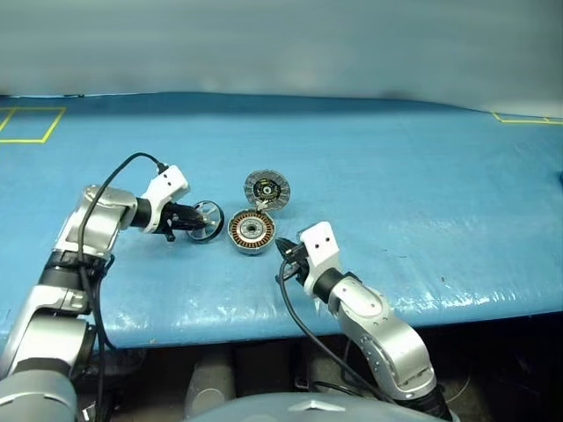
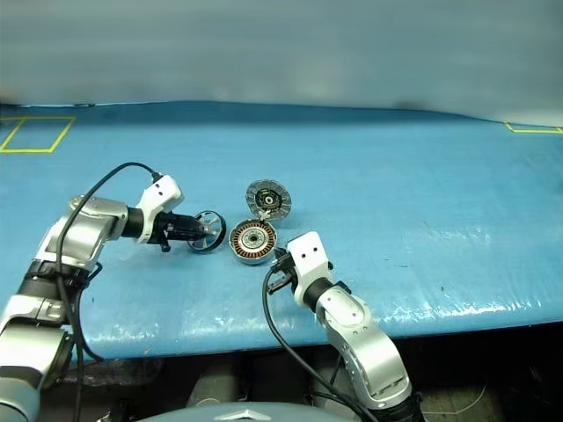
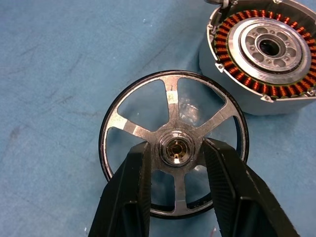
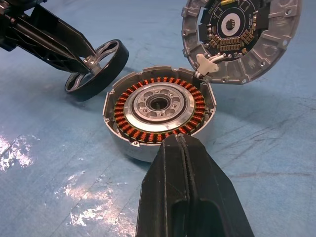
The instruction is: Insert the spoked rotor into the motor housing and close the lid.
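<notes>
My left gripper [image 3: 177,147] is shut on the hub of the spoked rotor [image 3: 172,98], a shiny silver wheel with a dark rim. It holds the rotor [image 1: 207,220] tilted on edge, just left of the motor housing [image 1: 251,231] and apart from it. The housing [image 4: 158,106] sits on the blue table with its copper windings and silver hub showing. The lid [image 1: 266,188] stands open behind the housing, joined at its rim, with the dark inner face [image 4: 237,34] towards me. My right gripper [image 4: 180,140] is shut and empty, pointing at the housing's near side.
A blue sheet [image 1: 422,176] covers the table. Yellow tape squares mark its far left [image 1: 31,123] and far right [image 1: 523,117] corners. The table's front edge [image 1: 352,312] runs just behind my right wrist. Black cables trail from both wrists.
</notes>
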You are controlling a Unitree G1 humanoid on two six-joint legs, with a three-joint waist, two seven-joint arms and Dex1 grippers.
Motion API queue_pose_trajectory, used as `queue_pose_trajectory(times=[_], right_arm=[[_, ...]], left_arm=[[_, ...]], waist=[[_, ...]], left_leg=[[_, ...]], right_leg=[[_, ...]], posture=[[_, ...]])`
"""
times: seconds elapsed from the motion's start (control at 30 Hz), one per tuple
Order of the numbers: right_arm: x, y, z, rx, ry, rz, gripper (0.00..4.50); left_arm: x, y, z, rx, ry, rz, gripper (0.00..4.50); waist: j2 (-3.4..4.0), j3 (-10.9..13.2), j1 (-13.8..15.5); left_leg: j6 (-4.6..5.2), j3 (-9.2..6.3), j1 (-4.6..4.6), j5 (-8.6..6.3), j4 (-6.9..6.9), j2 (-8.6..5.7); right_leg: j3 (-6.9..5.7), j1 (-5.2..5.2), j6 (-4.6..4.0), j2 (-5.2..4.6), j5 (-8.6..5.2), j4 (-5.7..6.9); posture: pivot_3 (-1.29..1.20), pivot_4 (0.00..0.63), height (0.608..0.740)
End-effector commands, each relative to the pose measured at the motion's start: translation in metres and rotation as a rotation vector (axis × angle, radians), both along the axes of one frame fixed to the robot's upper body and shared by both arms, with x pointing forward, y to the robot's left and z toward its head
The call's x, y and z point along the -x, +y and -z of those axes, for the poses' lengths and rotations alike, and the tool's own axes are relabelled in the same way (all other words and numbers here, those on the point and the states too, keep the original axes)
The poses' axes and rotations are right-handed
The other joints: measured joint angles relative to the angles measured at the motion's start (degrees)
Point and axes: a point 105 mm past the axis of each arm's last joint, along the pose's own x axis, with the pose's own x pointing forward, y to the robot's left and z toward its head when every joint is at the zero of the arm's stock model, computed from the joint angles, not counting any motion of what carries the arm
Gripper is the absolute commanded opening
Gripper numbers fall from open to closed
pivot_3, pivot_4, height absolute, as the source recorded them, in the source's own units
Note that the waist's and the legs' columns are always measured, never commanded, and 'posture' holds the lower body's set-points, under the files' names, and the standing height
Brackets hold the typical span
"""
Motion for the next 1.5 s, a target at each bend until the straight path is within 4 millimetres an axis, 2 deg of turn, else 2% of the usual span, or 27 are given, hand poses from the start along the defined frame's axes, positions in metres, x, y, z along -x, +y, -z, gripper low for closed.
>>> queue_pose_trajectory(times=[0.03,0.2,0.37,0.47,0.63,0.77,1.0,1.23,1.5], right_arm=[[0.004,-0.001,-0.014,-0.029,-0.077,-0.047,0.0],[0.009,-0.005,-0.012,-0.013,-0.128,-0.102,0.0],[0.014,-0.006,-0.009,-0.021,-0.171,-0.142,0.0],[0.02,-0.005,-0.006,-0.048,-0.194,-0.187,0.0],[0.021,-0.011,0.008,-0.019,-0.196,-0.153,0.0],[0.02,-0.019,0.019,-0.022,-0.155,-0.098,0.0],[0.018,-0.021,0.02,-0.033,-0.152,-0.061,0.0],[0.018,-0.022,0.021,-0.031,-0.151,-0.048,0.0],[0.02,-0.019,0.02,-0.039,-0.151,-0.042,0.0]], left_arm=[[0.008,0.003,-0.021,0.039,-0.042,0.013,1.35],[0.017,0.002,-0.034,0.106,-0.059,0.04,1.35],[0.019,-0.01,-0.045,0.175,-0.083,0.098,1.35],[0.017,-0.022,-0.047,0.22,-0.09,0.137,1.35],[0.012,-0.041,-0.042,0.253,-0.105,0.209,1.35],[0.009,-0.064,-0.044,0.293,-0.116,0.305,1.35],[-0.001,-0.083,-0.044,0.29,-0.087,0.381,1.35],[-0.003,-0.089,-0.041,0.241,-0.036,0.45,1.35],[-0.011,-0.089,-0.035,0.199,-0.027,0.44,1.35]], waist=[[0.01,0.01,0.06],[0.01,0.01,0.6],[0.01,0.01,0.63],[0.01,0.02,0.62],[0.01,0.01,0.76],[0.01,0.01,0.77],[0.01,0.01,0.6],[0.01,0.01,0.63],[0.01,0.01,0.65]], left_leg=[[0.0,0.0,0.0,0.0,0.0,-0.01],[0.0,-0.02,-0.02,0.0,0.0,0.0],[0.0,0.0,-0.01,0.0,0.01,-0.02],[0.0,-0.01,0.0,0.0,0.01,-0.02],[0.0,-0.01,0.0,0.0,0.03,-0.05],[0.0,0.02,0.0,0.01,0.05,-0.05],[-0.01,0.08,-0.02,0.01,0.07,-0.02],[-0.01,0.08,-0.02,0.01,0.07,-0.02],[0.0,0.08,-0.02,0.01,0.08,-0.04]], right_leg=[[0.01,0.0,-0.05,0.0,-0.03,0.0],[-0.03,-0.01,-0.26,0.0,-0.16,0.01],[0.0,0.01,-0.29,0.0,-0.18,-0.01],[0.0,0.01,-0.28,0.0,-0.18,0.0],[0.02,0.05,-0.28,0.01,-0.17,-0.01],[0.03,0.06,-0.28,0.04,-0.17,0.0],[0.13,0.06,-0.27,0.18,-0.17,0.01],[0.53,0.05,-0.28,0.43,-0.17,0.01],[0.75,0.03,-0.28,0.5,-0.18,0.01]], posture=[[0.0,0.15,0.74],[0.0,0.15,0.74],[0.0,0.15,0.74],[0.0,0.15,0.74],[0.0,0.15,0.74],[0.0,0.15,0.74],[0.0,0.15,0.74],[0.0,0.15,0.74],[0.0,0.15,0.74]])
